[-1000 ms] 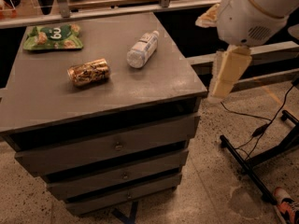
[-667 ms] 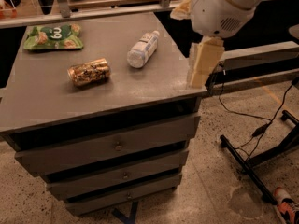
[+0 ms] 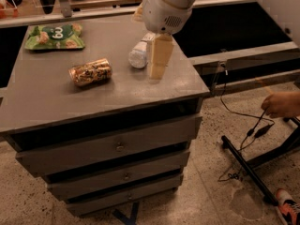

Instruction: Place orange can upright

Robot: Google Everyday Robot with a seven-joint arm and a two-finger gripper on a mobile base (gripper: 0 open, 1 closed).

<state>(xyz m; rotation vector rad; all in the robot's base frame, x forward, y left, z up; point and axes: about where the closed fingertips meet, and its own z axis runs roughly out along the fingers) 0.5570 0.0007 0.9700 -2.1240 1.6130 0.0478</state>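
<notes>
The robot's white arm comes down from the top edge of the camera view, its rounded white wrist housing (image 3: 166,3) leaning over the back right part of the grey desk (image 3: 47,107). Below the housing the cream-coloured gripper (image 3: 156,73) hangs almost straight down, its tip well above the desk top, right of the middle. It shows as one pale slab from here, so I cannot tell whether the jaws are open or closed; nothing is seen held in them.

The small shiny orange-gold metal drink can (image 3: 90,72) lies on its side on the desk, left of the gripper and apart from it, with its long axis running roughly left to right. A clear plastic bottle with a white label (image 3: 139,55) also lies on its side, just beside the gripper and partly covered by it. A flat green snack bag (image 3: 55,35) rests near the back left corner.

The desk's three grey drawers (image 3: 117,146) are shut, so their contents cannot be seen.

At the right edge a person's bare hand (image 3: 281,104) enters, cut off at the wrist, near a black cable (image 3: 243,135). The upper arm is out of view.
</notes>
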